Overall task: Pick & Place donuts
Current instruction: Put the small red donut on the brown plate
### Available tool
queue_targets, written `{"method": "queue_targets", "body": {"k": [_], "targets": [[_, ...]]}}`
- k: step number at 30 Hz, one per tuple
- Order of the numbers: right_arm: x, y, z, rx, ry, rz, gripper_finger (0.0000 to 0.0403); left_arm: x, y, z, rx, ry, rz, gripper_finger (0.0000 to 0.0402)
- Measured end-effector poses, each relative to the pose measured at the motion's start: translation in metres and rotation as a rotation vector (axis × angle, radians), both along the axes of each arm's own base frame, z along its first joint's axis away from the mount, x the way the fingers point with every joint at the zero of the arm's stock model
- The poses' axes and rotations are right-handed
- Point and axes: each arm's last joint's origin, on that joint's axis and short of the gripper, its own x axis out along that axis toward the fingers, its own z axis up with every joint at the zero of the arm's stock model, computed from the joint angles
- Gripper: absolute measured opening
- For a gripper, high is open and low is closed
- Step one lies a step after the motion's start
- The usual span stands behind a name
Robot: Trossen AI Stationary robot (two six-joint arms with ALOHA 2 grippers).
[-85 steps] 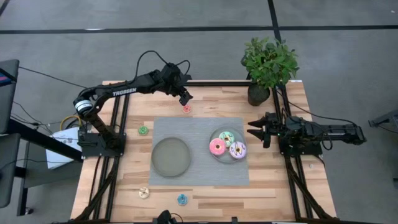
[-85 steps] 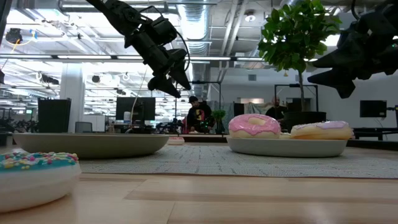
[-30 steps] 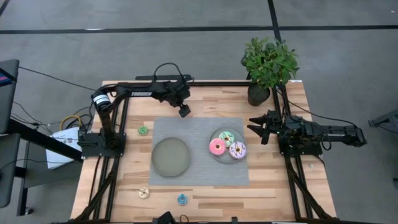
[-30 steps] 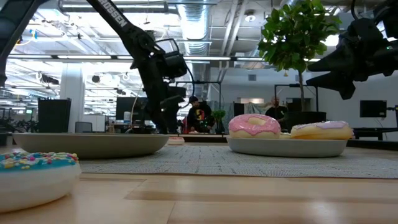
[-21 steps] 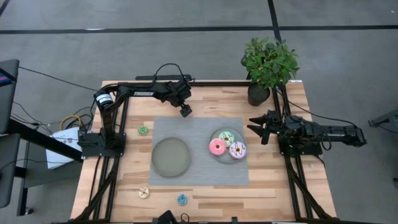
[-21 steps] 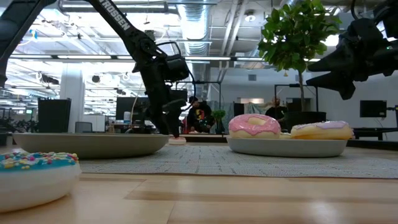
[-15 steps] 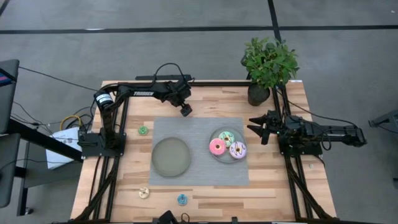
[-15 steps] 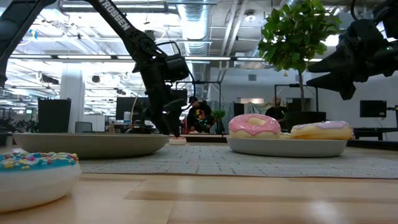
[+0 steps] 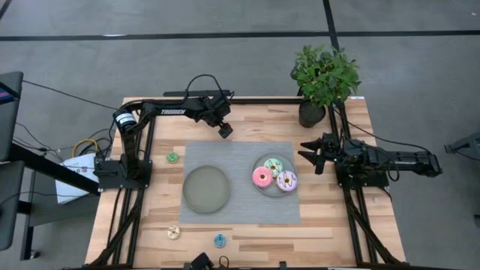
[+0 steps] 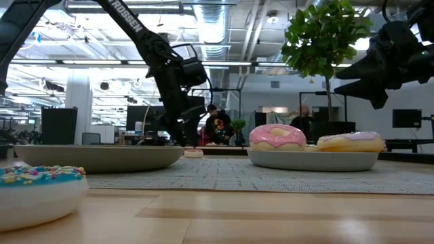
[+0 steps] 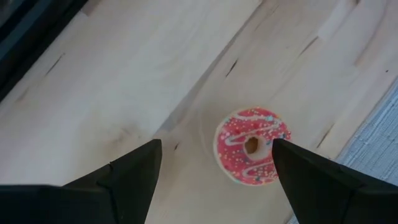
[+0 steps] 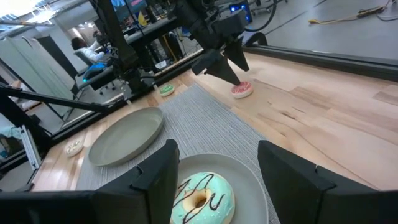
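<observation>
Two fingers of the left claw (image 11: 214, 165) are held spread wide on either side of the tiny red donut (image 11: 251, 147), which lies ungripped on the bare desk (image 9: 255, 127) just beyond the grey mat (image 9: 240, 154). The right claw (image 9: 308, 154) is seen open and empty beside the plate (image 9: 264, 187) holding three larger donuts (image 9: 262, 177).

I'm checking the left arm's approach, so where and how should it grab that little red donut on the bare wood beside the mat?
Probably from straight above, across the outer rim. The red donut lies flat on the wooden table, hole up, so its sides are the only faces to pinch. The left gripper already hangs over it, open, a finger on either side; the right gripper waits by the plate of larger donuts.
</observation>
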Motion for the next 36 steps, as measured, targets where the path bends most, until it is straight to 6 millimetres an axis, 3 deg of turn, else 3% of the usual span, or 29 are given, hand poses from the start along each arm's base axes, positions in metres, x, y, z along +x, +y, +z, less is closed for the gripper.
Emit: {"method": "queue_targets", "body": {"k": [36], "targets": [[0.0000,0.0000,0.0000,-0.001,0.000,0.000,0.0209,0.0035,-0.0044,0.0005,0.087,0.046,-0.013,0.0298]]}}
